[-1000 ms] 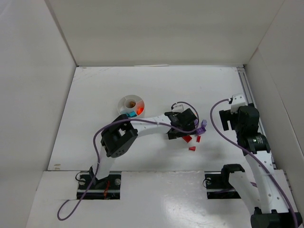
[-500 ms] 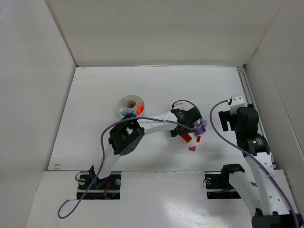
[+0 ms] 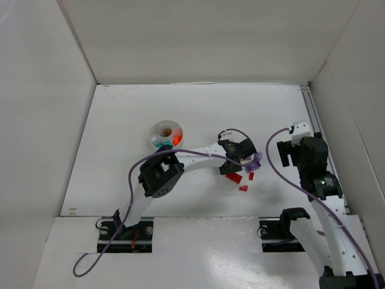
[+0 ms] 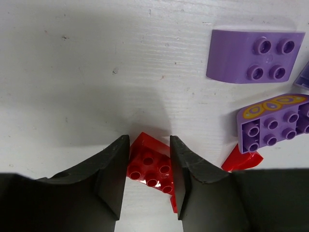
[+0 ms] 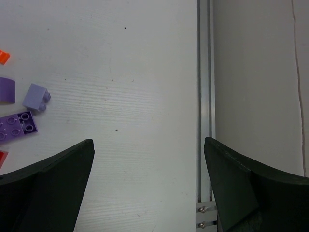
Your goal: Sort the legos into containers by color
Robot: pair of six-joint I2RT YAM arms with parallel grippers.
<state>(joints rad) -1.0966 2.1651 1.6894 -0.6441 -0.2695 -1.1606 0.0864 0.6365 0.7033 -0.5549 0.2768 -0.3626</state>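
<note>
Two fingers (image 4: 111,183) of the left tool (image 4: 149,141) flank the red brick (image 4: 151,166) and seem to press on both its sides. The brick sits on the surface (image 4: 72,72), well apart from the dish (image 3: 153,131). It lies slightly askew in the gap, so the squeeze should be firm enough to square it up. A straight lift would then clear the second red piece (image 4: 241,159) and the purple bricks (image 4: 251,55) close by. The dish already shows teal and orange, so the red brick belongs in a wedge holding neither. The right tool (image 5: 148,141) is spread wide with nothing in it.
</note>
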